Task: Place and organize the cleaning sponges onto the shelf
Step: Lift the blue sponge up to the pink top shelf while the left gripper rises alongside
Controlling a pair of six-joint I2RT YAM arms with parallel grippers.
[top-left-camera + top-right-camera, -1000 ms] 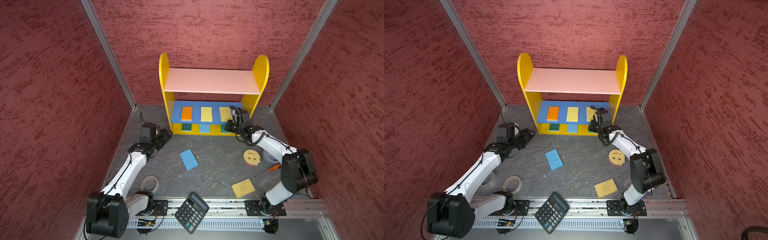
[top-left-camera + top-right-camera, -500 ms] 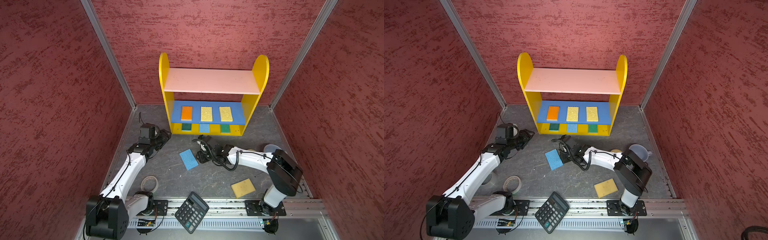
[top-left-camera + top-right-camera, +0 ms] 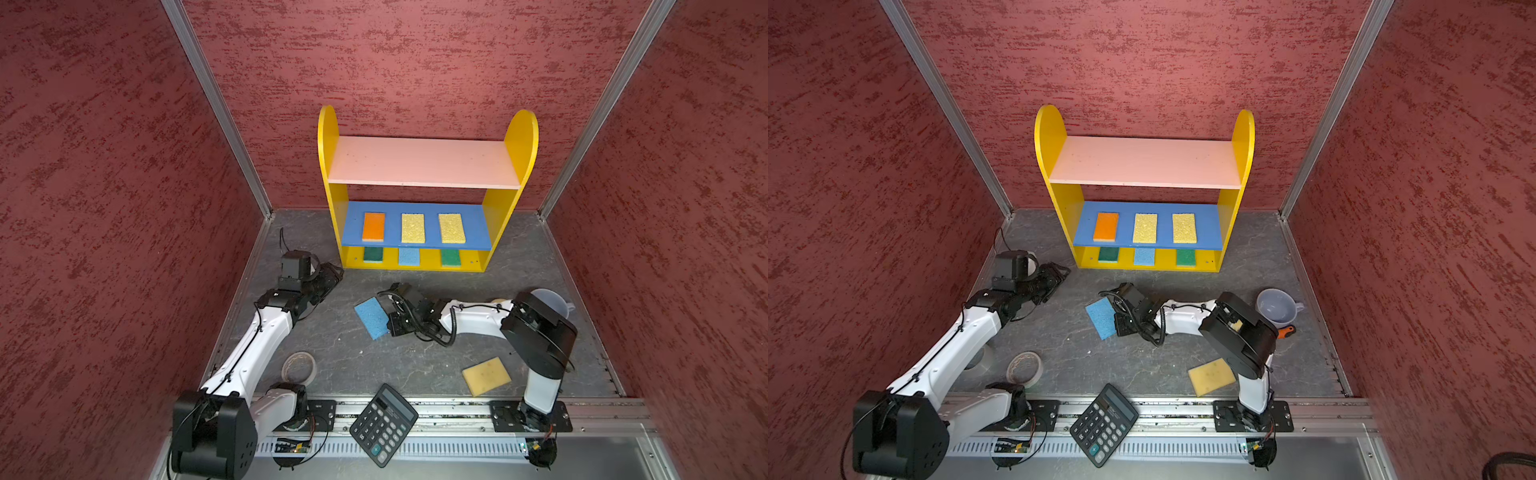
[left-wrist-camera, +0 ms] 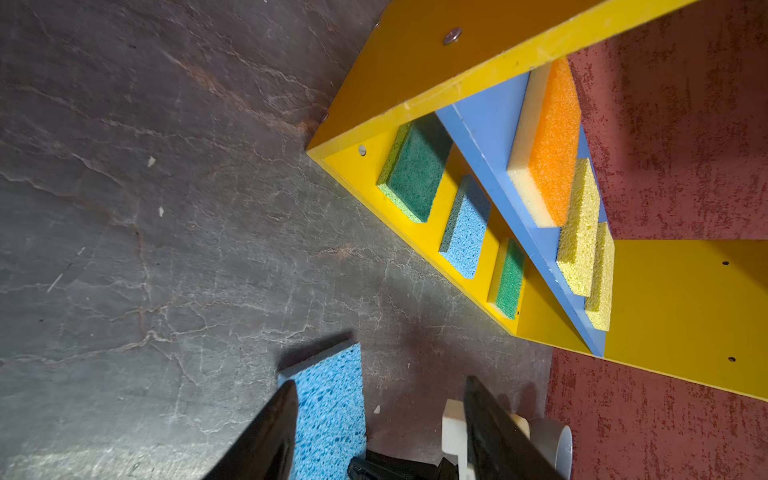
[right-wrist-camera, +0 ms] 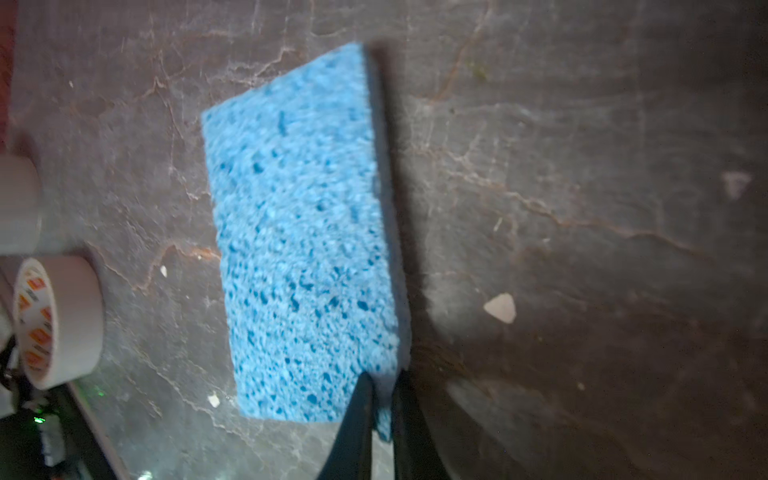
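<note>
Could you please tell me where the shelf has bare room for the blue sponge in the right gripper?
The pink top board is entirely bare between the yellow side panels. The blue middle board holds three sponges in a row, leaving only narrow strips; the bottom tier likewise holds three, crowded.

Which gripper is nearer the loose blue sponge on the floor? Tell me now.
Right. The right gripper is shut on a corner of the blue sponge; the left gripper stands open and apart from it, off toward the shelf.
</note>
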